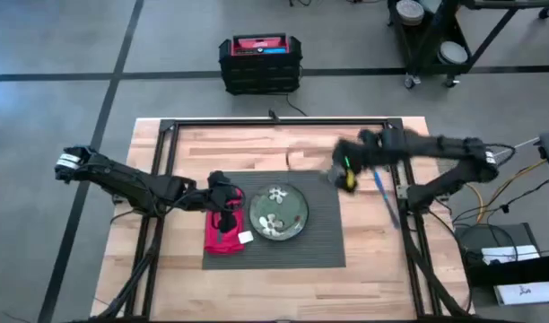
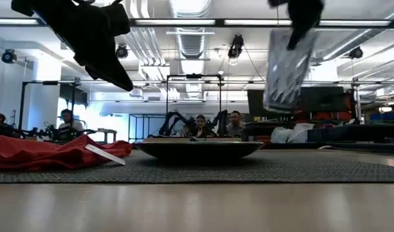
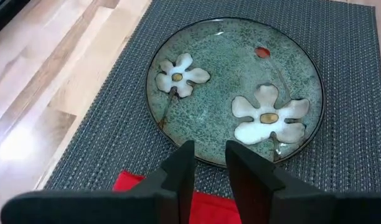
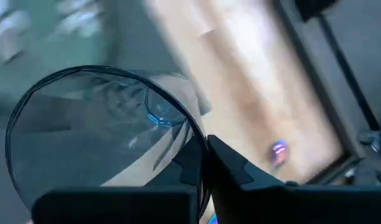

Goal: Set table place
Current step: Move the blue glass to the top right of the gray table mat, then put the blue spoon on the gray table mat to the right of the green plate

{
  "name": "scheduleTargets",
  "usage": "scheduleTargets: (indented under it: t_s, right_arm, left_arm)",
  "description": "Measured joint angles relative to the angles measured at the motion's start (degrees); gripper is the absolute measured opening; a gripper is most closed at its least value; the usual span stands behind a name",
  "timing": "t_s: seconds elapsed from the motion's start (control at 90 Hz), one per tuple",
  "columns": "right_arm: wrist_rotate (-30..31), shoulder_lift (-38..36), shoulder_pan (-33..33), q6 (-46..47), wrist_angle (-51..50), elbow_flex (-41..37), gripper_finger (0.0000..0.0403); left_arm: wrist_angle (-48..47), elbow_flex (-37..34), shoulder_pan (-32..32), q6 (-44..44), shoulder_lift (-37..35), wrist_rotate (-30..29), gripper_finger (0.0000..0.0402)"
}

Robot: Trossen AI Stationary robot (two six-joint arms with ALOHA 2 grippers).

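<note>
The clear glass (image 2: 284, 71) is pinched at its rim by the right gripper (image 4: 200, 158), lifted at upper right of the low view. The left gripper (image 3: 206, 165), fingers slightly parted and empty, is held over the red napkin (image 1: 222, 229) beside the plate (image 3: 237, 87).

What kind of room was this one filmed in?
Most likely a robotics lab or workshop, not a home. Seated people work at benches behind the table, more robot arms stand back there, and exposed ducts and strip lights run overhead.
</note>
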Motion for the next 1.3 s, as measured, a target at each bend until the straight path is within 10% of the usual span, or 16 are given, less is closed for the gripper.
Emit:
scheduleTargets:
  t_s: [0.322,0.711,1.3]
  right_arm:
    - [-12.0,12.8,-25.4,-12.6,10.8,-0.1,0.0]
    - [-13.9,22.0,-28.3,-15.5,13.0,4.6,0.001]
    - [-13.3,11.5,-28.3,-11.2,-3.2,8.8,0.0192]
  left_arm:
    - [0.0,0.0,0.0,2.4,0.0,0.0,0.0077]
    - [-0.1,0.0,0.0,3.0,0.0,0.0,0.0077]
    - [-0.5,0.0,0.0,3.9,0.0,3.0,0.0077]
